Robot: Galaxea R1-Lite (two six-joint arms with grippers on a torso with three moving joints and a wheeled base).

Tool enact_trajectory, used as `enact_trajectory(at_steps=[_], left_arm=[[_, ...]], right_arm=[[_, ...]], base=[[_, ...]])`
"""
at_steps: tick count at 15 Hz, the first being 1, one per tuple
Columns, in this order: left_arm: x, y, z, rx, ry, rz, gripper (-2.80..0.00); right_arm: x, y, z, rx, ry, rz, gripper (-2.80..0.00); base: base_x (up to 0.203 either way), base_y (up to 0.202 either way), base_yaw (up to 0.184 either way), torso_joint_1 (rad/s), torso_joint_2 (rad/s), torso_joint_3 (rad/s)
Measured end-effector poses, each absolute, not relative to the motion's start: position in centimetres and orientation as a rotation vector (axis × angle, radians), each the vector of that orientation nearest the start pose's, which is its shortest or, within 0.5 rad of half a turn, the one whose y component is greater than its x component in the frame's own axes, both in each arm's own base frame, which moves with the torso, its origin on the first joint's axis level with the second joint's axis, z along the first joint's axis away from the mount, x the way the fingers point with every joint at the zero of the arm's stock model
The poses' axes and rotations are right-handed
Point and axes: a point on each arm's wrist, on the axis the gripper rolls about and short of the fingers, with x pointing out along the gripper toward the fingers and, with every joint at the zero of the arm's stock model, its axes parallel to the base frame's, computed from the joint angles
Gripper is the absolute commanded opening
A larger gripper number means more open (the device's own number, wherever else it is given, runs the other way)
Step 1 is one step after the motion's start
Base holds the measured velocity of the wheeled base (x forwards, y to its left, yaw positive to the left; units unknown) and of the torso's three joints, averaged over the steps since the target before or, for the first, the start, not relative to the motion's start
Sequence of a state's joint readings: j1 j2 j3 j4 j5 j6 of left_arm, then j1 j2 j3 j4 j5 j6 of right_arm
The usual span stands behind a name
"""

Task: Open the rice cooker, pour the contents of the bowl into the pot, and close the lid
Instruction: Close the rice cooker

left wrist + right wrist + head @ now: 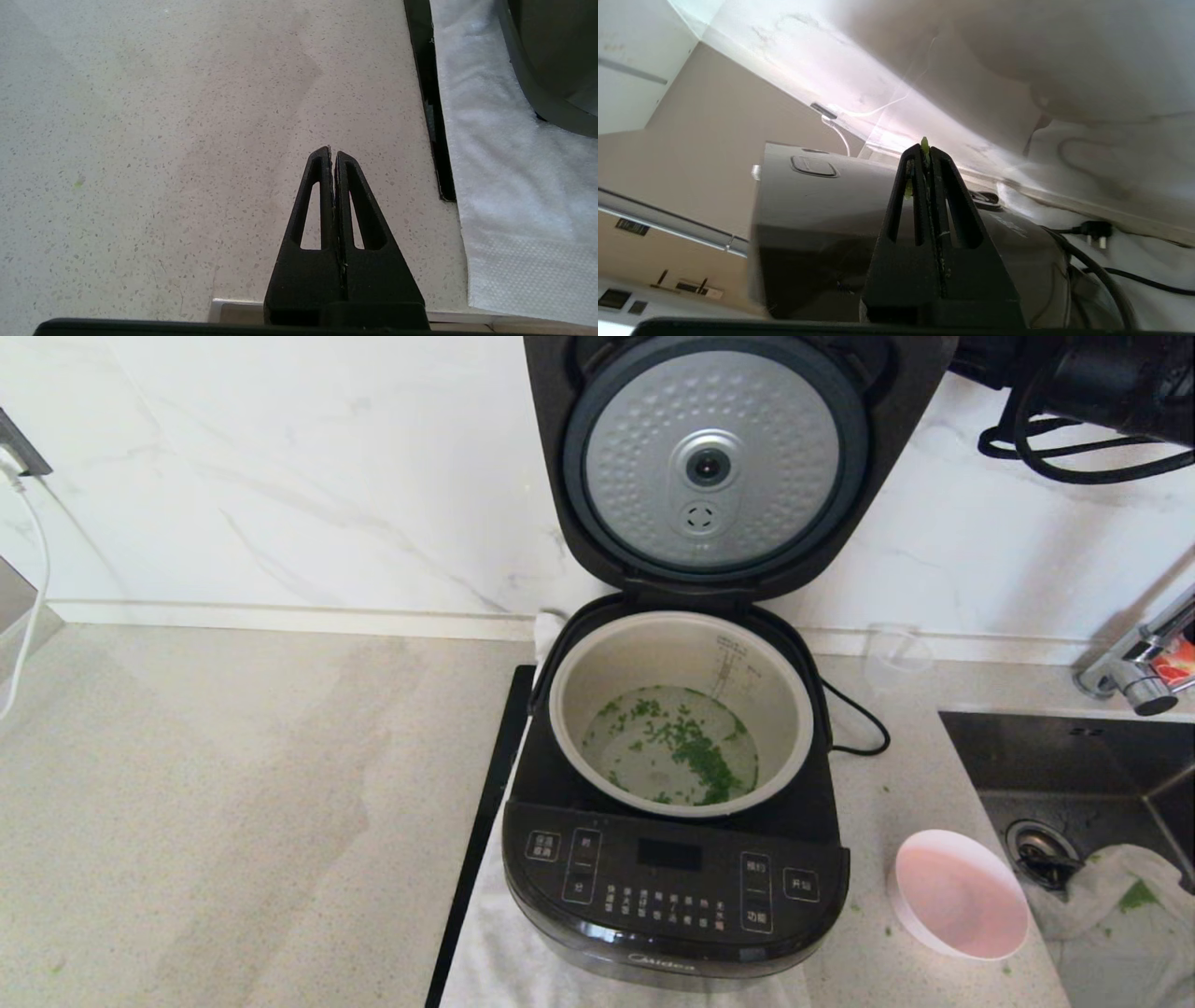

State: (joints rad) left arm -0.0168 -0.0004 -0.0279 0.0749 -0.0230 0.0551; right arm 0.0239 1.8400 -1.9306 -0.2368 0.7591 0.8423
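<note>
The black rice cooker (672, 887) stands open on the counter, its lid (719, 457) upright with the dimpled silver plate facing me. Chopped green bits (686, 742) lie in water at the bottom of the grey-beige pot (653, 649). Right of the cooker, the bowl (962, 896) rests tilted on the counter, its pink inside bare. My right arm (1102, 383) is raised behind the lid's right side. The right gripper (928, 149) is shut just behind the lid's outer top (822, 205), with a green scrap stuck at its tips. My left gripper (332, 151) is shut above bare counter, left of the cooker.
A white towel (504, 952) lies under the cooker, with a black strip (485, 831) along its left edge. A clear cup (896, 653) stands by the wall. The sink (1074, 775), with a cloth (1120, 896) in it, and the faucet (1134, 663) are at the right. The cooker's cord (859, 728) trails behind.
</note>
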Motion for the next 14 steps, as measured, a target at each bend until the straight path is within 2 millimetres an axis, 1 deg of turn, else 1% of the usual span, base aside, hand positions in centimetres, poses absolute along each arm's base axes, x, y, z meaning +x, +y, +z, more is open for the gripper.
enact_trajectory(at_steps=[5, 11, 14], left_arm=[[-2.5, 0.0, 7.5, 0.055, 0.046, -0.041, -2.8], [-2.5, 0.0, 7.5, 0.055, 0.046, -0.041, -2.8], [-2.5, 0.0, 7.5, 0.055, 0.046, -0.041, -2.8]], right_arm=[[34.7, 3.2, 40.6, 0.659, 0.019, 0.889, -2.8], [34.9, 4.1, 40.6, 0.64, 0.018, 0.951, -2.8], [34.8, 4.3, 40.4, 0.657, 0.069, 0.99, -2.8]], base=[[0.0, 0.0, 0.0, 0.0, 0.0, 0.0], [0.0, 0.0, 0.0, 0.0, 0.0, 0.0], [0.0, 0.0, 0.0, 0.0, 0.0, 0.0]])
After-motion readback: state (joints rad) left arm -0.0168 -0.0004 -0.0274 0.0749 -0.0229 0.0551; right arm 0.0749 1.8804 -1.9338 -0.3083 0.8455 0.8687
